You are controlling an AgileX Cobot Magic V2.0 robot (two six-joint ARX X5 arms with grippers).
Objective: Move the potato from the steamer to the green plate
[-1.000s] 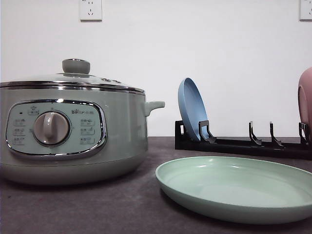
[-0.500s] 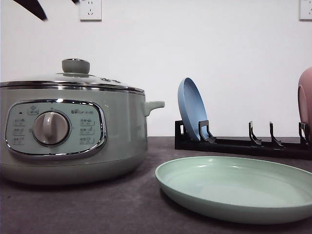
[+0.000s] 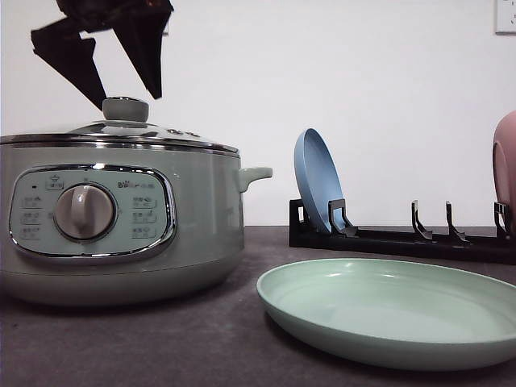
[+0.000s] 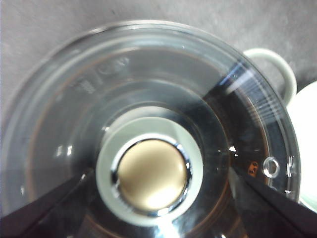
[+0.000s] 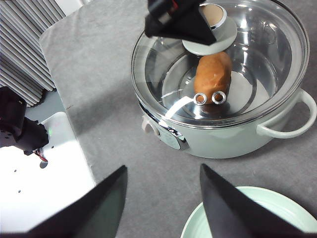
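1. Front view: the left gripper [image 3: 122, 76] hangs just above the lid knob [image 3: 126, 109] of the steamer [image 3: 121, 214], fingers spread wide to either side of it and holding nothing.
2. In the left wrist view the knob [image 4: 151, 173] sits centred between the two dark fingertips [image 4: 42, 210], which flank it at about 9 and 3 o'clock without touching it.
3. The glass lid [image 5: 218, 59] is still seated on the chrome rim, so the step in hand is lid removal, judged as the very start of the task.
4. The potato [image 5: 213, 74] lies inside the steamer, seen through the glass in the right wrist view, near the pot's centre.
5. The right gripper [image 5: 161, 198] is open and empty, held out of the front view.
6. The green plate lies flat on the table [image 3: 161, 347], at about 3 o'clock from the steamer, near but apart.
7. The next move likely calls for lowering the left gripper until the fingers bracket the knob, closing, then lifting the lid straight up.
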